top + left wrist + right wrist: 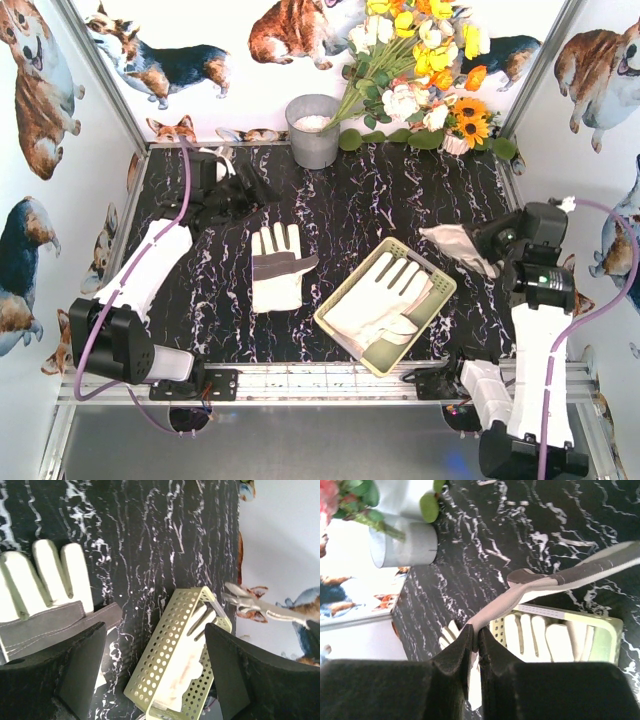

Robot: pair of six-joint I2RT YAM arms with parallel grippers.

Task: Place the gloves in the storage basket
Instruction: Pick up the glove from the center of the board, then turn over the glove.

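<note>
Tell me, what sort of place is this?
Likely a staged robot test booth, not a home: corgi-print walls close around a marbled tabletop, with a metal rail along its near edge.

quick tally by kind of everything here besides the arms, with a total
gloves: 4 (table glove, two basket gloves, held glove in the right fingers)
storage basket: 1
grey bucket: 1
flower bunch: 1
total: 7
</note>
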